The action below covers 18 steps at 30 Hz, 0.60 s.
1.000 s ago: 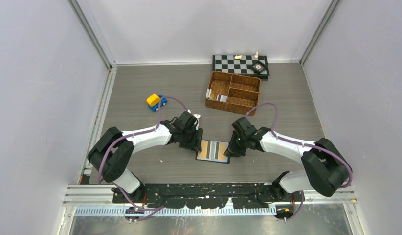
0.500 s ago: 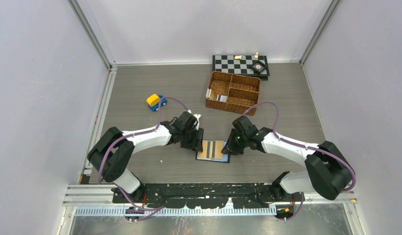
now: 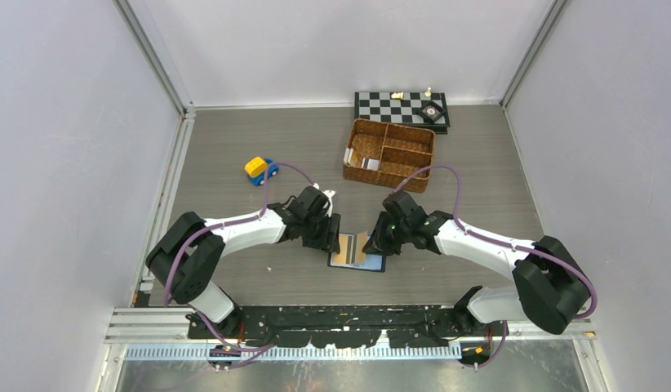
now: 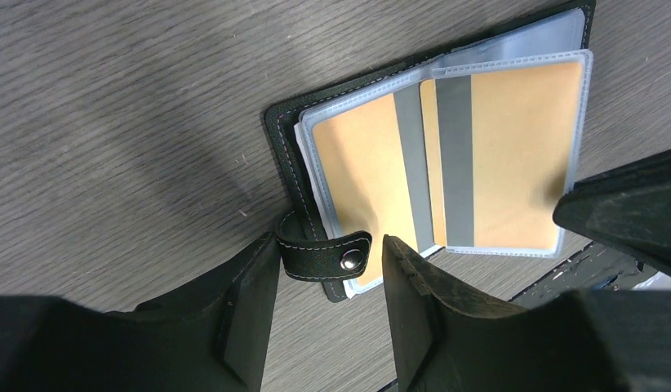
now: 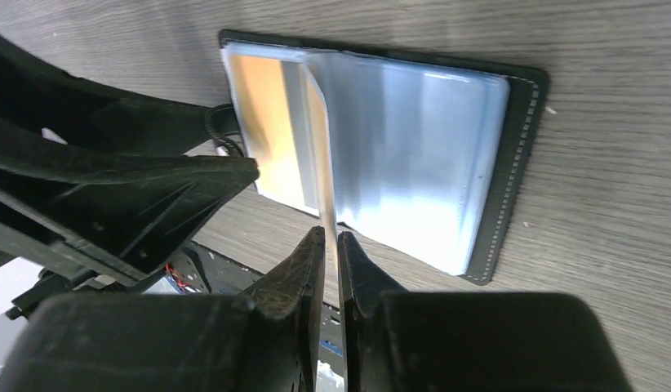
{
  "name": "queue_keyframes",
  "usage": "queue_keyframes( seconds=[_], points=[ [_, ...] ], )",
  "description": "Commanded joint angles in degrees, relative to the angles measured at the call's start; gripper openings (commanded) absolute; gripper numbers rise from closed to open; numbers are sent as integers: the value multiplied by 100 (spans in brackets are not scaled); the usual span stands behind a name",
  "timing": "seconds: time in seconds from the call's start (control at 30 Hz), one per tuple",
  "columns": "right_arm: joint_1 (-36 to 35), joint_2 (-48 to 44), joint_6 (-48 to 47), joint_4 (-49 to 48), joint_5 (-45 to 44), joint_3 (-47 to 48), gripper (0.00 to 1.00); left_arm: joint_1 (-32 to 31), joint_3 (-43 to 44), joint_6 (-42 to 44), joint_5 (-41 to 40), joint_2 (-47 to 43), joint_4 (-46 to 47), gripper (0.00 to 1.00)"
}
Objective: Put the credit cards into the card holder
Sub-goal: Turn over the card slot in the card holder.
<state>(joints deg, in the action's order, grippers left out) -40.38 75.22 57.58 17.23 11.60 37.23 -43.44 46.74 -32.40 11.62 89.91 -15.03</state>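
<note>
Clear plastic sleeve (image 5: pixel 318 139) of card holder (image 5: pixel 513 147) tight in right claw (image 5: pixel 331 237); left claw (image 4: pixel 330 245) open astride snap tab (image 4: pixel 312 253).

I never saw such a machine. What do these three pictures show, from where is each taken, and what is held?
Two white robot arms stand at the near edge of a table. The wide picture looks down from above. The other two come from a camera on each wrist, so the black prongs there are that arm's own tool. On the table lie an open black card holder, a wicker basket, a toy car and a chessboard. The right tool pinches one clear sleeve of the holder, standing up from the rest. The left tool stands open, one prong each side of the snap tab. Tan cards sit in the sleeves.
</note>
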Motion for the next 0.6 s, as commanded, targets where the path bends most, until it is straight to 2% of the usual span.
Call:
queue_keyframes(
  seconds=[0.0, 0.33, 0.57],
  points=[
    [-146, -192, -96, 22, -225, 431, 17, -7, -78, 8, 12, 31, 70, 51],
    [-283, 130, -224, -17, -265, 646, 17, 11, -69, 25, -30, -4, 53, 51],
    [-463, 531, -302, -169, -221, 962, 17, 210, -340, -4, -112, -594, 160, 55]
  ],
)
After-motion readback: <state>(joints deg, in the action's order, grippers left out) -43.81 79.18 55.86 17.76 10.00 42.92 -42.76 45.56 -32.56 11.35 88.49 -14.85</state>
